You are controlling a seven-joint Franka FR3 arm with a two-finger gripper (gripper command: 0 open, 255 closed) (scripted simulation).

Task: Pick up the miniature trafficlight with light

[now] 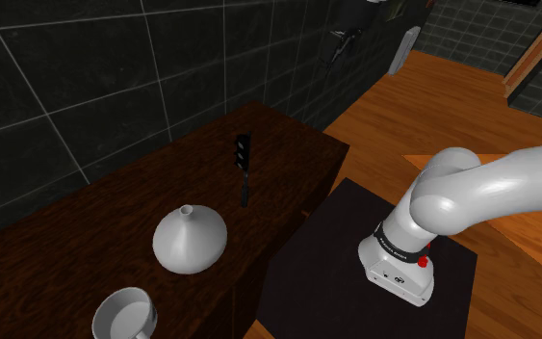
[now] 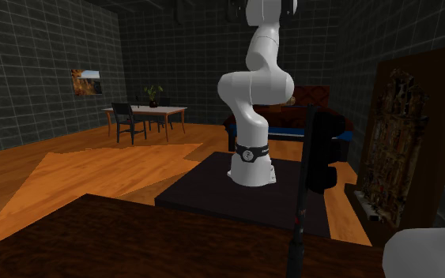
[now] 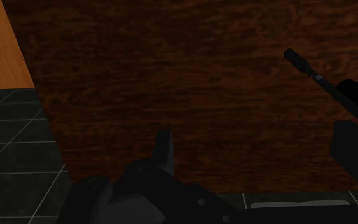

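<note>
I'm on the approach. The traffic light (image 1: 244,156) stands upright on the desk (image 1: 86,231), toward its stand-side edge, near a white vase (image 1: 190,241). My pincer (image 3: 165,146) hangs well apart from it; I cannot tell whether it is open or closed. Next I'd centre over the light and descend.

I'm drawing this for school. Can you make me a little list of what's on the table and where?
table: dark brown wood
traffic light: small, black, upright, touching nothing
vase: white, wide-bottomed, narrow neck, apart from the traffic light
cup: white, near the vase, at the shoulder view's lower left
arm: white, on a black stand beside the table
</note>
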